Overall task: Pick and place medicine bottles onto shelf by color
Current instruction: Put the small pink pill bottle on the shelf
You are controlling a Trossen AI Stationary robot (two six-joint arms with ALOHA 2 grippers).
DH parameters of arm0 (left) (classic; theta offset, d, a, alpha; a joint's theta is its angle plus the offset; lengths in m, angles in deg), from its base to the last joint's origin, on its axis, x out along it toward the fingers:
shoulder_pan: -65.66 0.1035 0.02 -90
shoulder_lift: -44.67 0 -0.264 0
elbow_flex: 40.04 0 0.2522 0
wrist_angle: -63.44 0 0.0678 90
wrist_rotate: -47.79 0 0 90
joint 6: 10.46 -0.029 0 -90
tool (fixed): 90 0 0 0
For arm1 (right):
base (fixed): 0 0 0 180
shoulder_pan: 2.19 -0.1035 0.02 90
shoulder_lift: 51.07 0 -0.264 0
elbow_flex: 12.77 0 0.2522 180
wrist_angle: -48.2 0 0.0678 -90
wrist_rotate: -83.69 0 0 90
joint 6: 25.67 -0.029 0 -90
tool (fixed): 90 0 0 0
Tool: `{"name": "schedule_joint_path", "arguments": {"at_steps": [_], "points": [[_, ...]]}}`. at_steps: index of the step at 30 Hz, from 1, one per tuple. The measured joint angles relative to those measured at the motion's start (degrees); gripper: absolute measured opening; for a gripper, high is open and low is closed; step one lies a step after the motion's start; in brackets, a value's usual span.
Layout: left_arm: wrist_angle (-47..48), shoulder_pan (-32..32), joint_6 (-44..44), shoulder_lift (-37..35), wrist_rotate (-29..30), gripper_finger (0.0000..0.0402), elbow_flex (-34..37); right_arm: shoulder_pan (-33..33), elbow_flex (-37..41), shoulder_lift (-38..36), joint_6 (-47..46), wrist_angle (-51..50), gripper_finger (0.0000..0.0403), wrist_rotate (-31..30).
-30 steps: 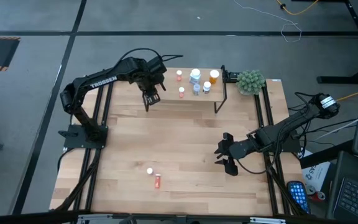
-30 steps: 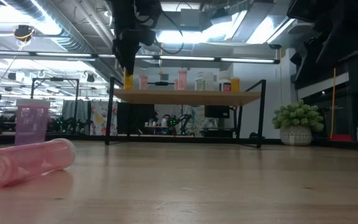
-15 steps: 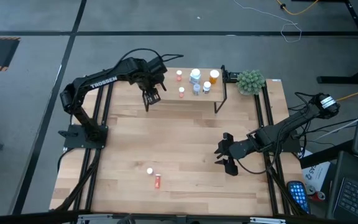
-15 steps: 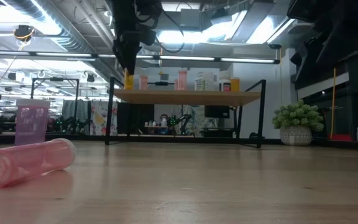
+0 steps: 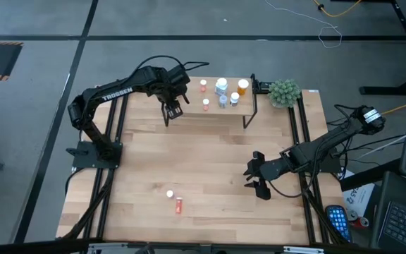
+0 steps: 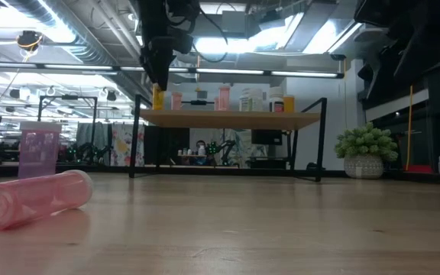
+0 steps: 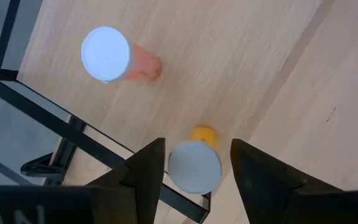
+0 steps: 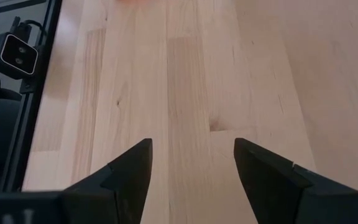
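left gripper point(image 5: 174, 109) is hovering open over an orange bottle point(image 7: 196, 163) at the shelf's point(image 5: 213, 113) left end; two bottles point(image 5: 174, 200) are on the table point(image 5: 210, 162); right gripper point(image 5: 256, 180) is waiting open, holding nothing

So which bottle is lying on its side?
The pink bottle on the tabletop's near part, beside a standing bottle; those on the shelf stand upright.

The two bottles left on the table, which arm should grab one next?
Probably the right: its open, empty end effector hovers over the table nearer the lying pink bottle, while the left end effector is up at the shelf.
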Motion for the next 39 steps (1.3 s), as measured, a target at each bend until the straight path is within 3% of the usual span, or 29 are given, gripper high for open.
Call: {"name": "schedule_joint_path", "arguments": {"at_steps": [12, 18, 24, 32, 39], "points": [[-2.2, 0.0, -0.9, -0.6, 0.8, 0.0178, 0.0, 0.0, 0.0, 0.0, -1.4, 0.0, 0.0229, 0.4], [-7.4, -0.2, -1.9, -3.5, 1.5, 0.0178, 0.0, 0.0, 0.0, 0.0, -1.6, 0.0, 0.0229, 0.6], [-4.6, -2.0, 1.0, -8.6, 1.5, 0.0177, -2.3, 0.0, 0.0, 0.0, -3.0, 0.2, 0.0229, 3.0], [-2.7, -13.9, 12.6, -14.6, -15.2, 0.0177, -4.2, 0.0, 0.0, 0.0, -3.0, 0.3, 0.0229, 2.9], [-0.6, -30.9, 20.7, -14.3, -16.0, 0.0177, -4.1, 0.0, 0.0, 0.0, -7.3, 0.5, 0.0229, -0.8]]}}
